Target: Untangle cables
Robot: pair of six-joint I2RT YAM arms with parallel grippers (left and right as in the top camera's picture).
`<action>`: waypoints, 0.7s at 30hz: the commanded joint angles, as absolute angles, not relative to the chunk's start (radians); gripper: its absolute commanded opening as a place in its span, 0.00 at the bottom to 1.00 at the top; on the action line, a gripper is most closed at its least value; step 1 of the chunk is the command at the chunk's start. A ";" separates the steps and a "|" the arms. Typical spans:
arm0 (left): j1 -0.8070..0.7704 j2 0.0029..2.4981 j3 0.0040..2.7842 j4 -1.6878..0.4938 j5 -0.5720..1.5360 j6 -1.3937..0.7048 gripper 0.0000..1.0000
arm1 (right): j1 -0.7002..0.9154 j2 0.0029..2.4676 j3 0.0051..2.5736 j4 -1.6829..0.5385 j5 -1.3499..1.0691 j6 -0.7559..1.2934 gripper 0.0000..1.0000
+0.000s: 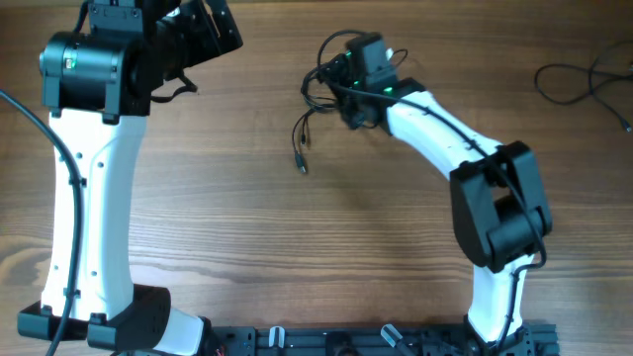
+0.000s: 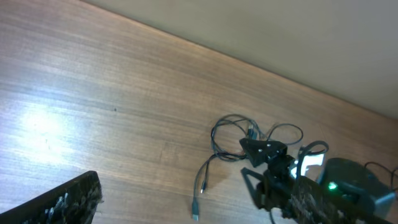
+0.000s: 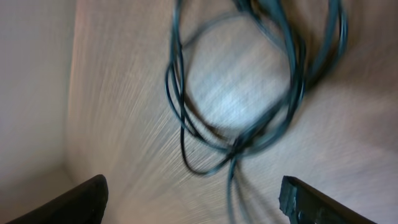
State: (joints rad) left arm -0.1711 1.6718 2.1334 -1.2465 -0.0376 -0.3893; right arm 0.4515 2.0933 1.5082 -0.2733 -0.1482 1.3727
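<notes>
A tangle of thin black cables (image 1: 318, 87) lies at the back middle of the wooden table. Two strands with plugs (image 1: 301, 158) trail toward the front. My right gripper (image 1: 348, 97) hovers over the tangle's right side. In the right wrist view its fingers are wide apart (image 3: 193, 205), and blurred cable loops (image 3: 249, 81) lie on the table ahead of them, not held. My left gripper (image 1: 210, 30) is at the back left, apart from the cables. In the left wrist view it is open and empty (image 2: 186, 211), with the tangle (image 2: 239, 134) and plug ends (image 2: 196, 208) ahead.
More thin black cords (image 1: 586, 77) lie at the table's far right edge. The left arm's white column (image 1: 94, 188) stands along the left side. The right arm (image 1: 495, 198) reaches in from the front right. The arms' base rail (image 1: 376, 341) runs along the front edge.
</notes>
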 commanded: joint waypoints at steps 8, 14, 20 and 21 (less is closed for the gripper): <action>-0.175 1.678 2.132 -1.423 -0.061 -0.353 1.00 | 0.516 2.206 1.510 -0.228 0.015 2.071 0.75; -0.175 1.678 2.132 -1.453 -0.061 -0.346 1.00 | 0.498 2.228 1.511 -0.078 0.038 2.068 0.76; -0.175 1.678 2.132 -1.464 -0.061 -0.346 0.99 | 0.460 2.229 1.511 -0.062 0.039 2.067 0.72; -0.175 1.678 2.132 -1.464 -0.061 -0.346 1.00 | 0.460 2.229 1.511 -0.062 0.045 2.067 0.72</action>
State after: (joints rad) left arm -0.1711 1.6718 2.1330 -1.4605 -0.0483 -0.3630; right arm 0.4679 2.2127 1.5066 -0.0650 0.0132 2.0571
